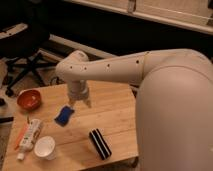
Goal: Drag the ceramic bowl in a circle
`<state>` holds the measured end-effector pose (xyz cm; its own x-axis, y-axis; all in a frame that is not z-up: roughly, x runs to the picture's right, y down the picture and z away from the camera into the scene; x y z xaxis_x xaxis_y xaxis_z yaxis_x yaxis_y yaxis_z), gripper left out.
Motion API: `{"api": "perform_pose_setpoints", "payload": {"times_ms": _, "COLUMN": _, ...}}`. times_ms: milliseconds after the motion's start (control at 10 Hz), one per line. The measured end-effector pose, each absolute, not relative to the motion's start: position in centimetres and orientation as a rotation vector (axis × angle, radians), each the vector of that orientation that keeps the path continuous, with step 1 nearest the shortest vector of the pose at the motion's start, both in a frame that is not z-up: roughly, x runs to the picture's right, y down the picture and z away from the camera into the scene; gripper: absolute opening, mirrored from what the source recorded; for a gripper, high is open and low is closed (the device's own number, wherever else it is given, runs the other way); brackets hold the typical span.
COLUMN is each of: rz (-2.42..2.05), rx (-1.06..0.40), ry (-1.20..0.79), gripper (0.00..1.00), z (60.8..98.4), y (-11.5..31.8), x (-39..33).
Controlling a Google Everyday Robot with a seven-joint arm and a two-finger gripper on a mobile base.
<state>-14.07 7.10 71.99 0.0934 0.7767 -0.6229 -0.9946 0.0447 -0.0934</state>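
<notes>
Orange-red ceramic bowl [29, 99] left; jaws above table [120, 125] centre.

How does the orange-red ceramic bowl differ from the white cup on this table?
Colour: the ceramic bowl is glossy orange-red, the white cup plain white. Shape: the bowl is wider and shallower than the cup. Place: the bowl sits at the far left corner of the table, the cup near the front edge beside a tube. Both are round with the open side up. The claw hangs over the table near the blue sponge, touching neither.
</notes>
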Motion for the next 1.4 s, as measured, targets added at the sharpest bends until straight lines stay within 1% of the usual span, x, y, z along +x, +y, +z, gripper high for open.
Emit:
{"api": "perform_pose_setpoints", "payload": {"times_ms": 300, "rz": 1.391, "rx": -0.584, "ry": 0.398, "gripper": 0.65, "z": 74.3, "y": 4.1, "x": -19.0}}
{"api": "perform_pose_setpoints", "payload": {"times_ms": 500, "rz": 1.358, "rx": -0.611, "ry": 0.31, "gripper": 0.65, "z": 75.5, "y": 2.4, "x": -23.7}}
{"api": "perform_pose_setpoints", "payload": {"times_ms": 700, "rz": 1.343, "rx": -0.641, "ry": 0.252, "gripper": 0.65, "z": 76.4, "y": 1.8, "x": -26.8}}
{"api": "perform_pose_setpoints", "payload": {"times_ms": 900, "rz": 1.325, "rx": -0.687, "ry": 0.21, "gripper": 0.65, "z": 77.6, "y": 2.1, "x": -29.8}}
{"api": "perform_pose_setpoints", "payload": {"times_ms": 1400, "rz": 1.257, "rx": -0.748, "ry": 0.182, "gripper": 0.65, "z": 80.2, "y": 4.1, "x": -36.0}}
